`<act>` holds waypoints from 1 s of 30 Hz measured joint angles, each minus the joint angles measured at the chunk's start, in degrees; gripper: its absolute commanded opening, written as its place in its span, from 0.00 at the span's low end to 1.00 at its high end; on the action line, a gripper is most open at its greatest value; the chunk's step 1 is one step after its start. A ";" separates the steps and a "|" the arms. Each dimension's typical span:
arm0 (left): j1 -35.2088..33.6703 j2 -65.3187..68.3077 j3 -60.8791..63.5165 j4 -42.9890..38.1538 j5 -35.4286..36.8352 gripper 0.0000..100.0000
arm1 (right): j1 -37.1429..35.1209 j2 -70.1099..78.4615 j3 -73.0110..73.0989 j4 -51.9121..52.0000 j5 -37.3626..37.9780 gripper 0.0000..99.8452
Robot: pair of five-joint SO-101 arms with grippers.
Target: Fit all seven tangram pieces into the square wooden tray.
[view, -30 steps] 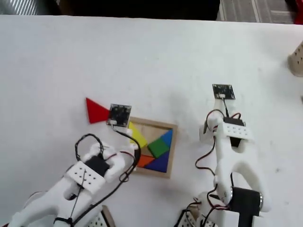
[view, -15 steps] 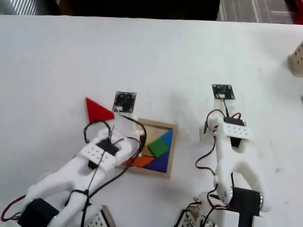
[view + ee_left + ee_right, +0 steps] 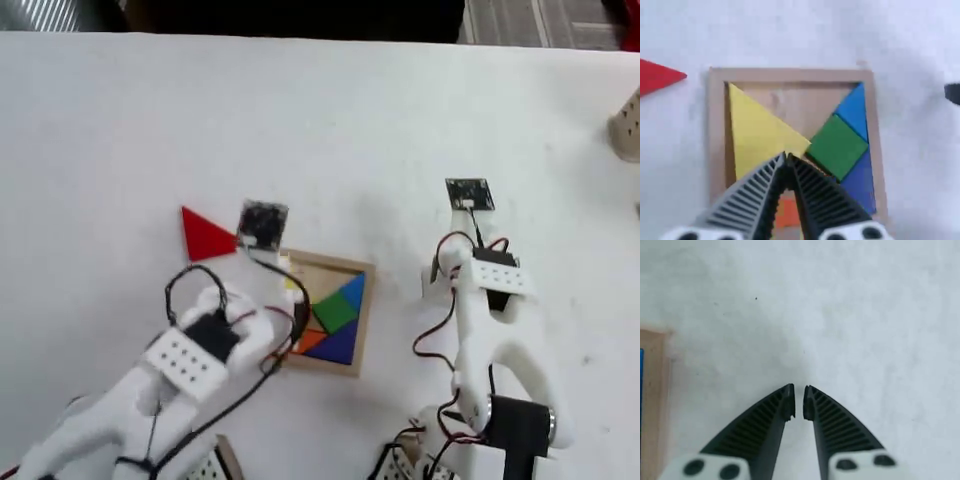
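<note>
Hovering over the tray (image 3: 330, 260) with the left gripper (image 3: 788, 157) pinched together, nudging the yellow triangle inside it. Sitting farther right, with the right gripper (image 3: 799, 402) likewise closed.

1. Left arm (image 3: 190, 360): white moulded shell. On top sits a white plate with rows of small dark holes, beside a black block.
2. Cables (image 3: 178, 290): black and red leads in loose loops run along the left arm.
3. Left camera board (image 3: 263, 224): small dark square at the wrist.
4. Right arm (image 3: 490, 330): white forked shell with a black block on top, thin red and black wiring alongside, and a black motor housing (image 3: 520, 428) low down.
5. Right camera board (image 3: 470, 193): dark square.
6. Left gripper (image 3: 786, 159): black ribbed tapering fingers on a white mount with round dark holes.
7. Right gripper (image 3: 799, 402): same build.
</note>
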 measured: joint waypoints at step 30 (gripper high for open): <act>-5.89 5.80 5.98 -8.70 -4.40 0.02 | 0.00 0.00 0.00 0.00 0.00 0.04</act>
